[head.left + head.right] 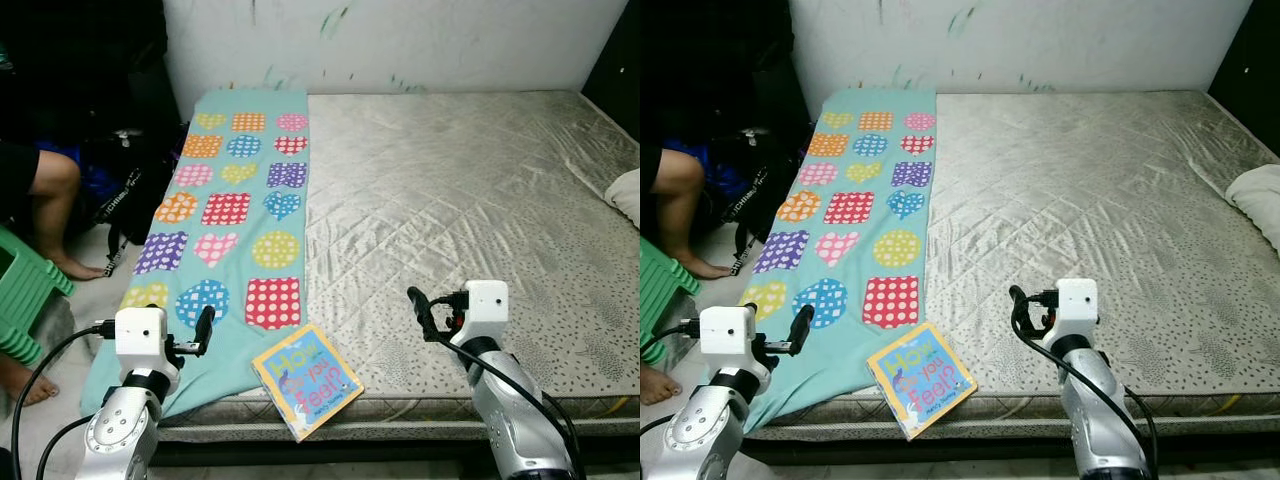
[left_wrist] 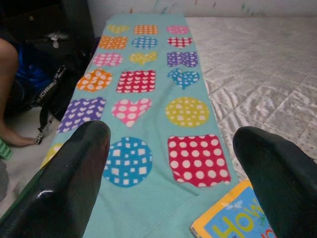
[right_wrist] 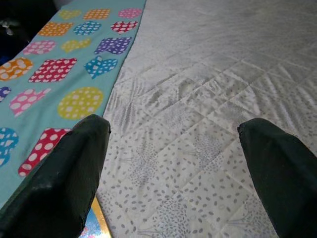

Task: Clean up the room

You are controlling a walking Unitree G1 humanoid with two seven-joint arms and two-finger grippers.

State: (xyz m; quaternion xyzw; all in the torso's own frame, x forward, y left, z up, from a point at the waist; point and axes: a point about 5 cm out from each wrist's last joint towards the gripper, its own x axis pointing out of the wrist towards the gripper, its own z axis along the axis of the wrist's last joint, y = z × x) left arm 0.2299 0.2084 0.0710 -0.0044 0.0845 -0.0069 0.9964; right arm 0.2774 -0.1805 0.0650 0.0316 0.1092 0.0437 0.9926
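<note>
The book (image 1: 306,380) lay at the bed's (image 1: 470,190) near edge, just beside the blanket (image 1: 235,215). Left gripper (image 1: 203,330) and right gripper (image 1: 418,312) hovered wide open, empty, apparently flanking it for pickup.

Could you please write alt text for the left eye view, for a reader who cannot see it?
A children's book lies at the near edge of a bare mattress, beside a teal blanket patterned with dotted shapes. The robot's left hand and right hand hover open above the near edge.
</note>
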